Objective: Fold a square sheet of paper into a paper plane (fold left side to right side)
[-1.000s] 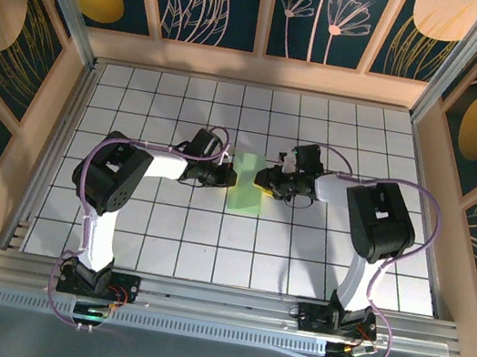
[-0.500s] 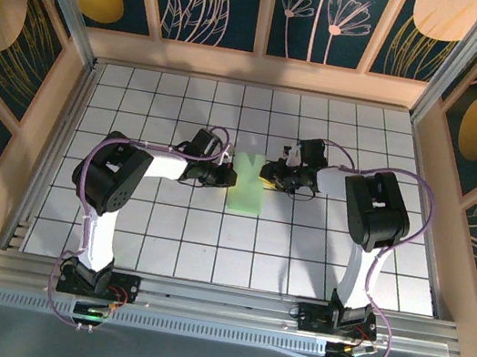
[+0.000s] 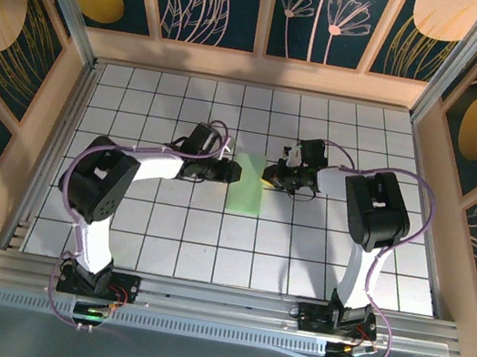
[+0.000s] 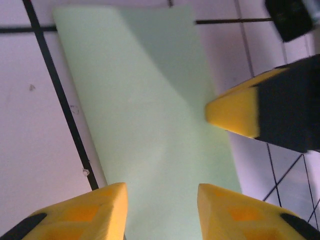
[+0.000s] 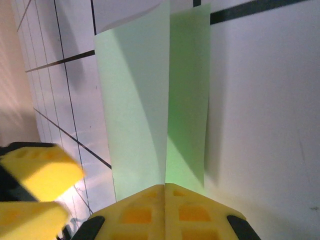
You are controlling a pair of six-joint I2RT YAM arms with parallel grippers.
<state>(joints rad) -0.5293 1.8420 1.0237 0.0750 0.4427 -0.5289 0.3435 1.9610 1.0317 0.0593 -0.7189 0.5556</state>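
1. Left gripper (image 3: 232, 171): I read it as released. In its wrist view the jaws stand apart above the paper, with bare green between them and nothing in them. It sits at the paper's 9 o'clock edge.

2. Paper (image 3: 246, 189): a pale-green strip half the width of the square, lying flat on the table (image 3: 163, 239) near its centre, between the two grippers.

3. Right gripper (image 3: 268, 176): clenched, jaws shut tight. Its tip is on the paper's 3 o'clock edge, towards the far end. In its wrist view a line in the paper runs straight into the seam of the jaws. I cannot tell whether a layer is nipped there or the tip only presses down.

4. Step in hand: I judge the left-to-right fold as laid over, and the work now is setting it. The layers look mismatched at the far end.

5. Next move: this calls for a firm press run along the folded edge while the other gripper pins the free edges. After that the strip must be reopened or turned for the nose folds, and a slip here would skew every later crease.

6. Heading: no nose exists yet and both ends are square, so the paper points nowhere. Its long axis runs close to 12 to 6 o'clock in the top view.
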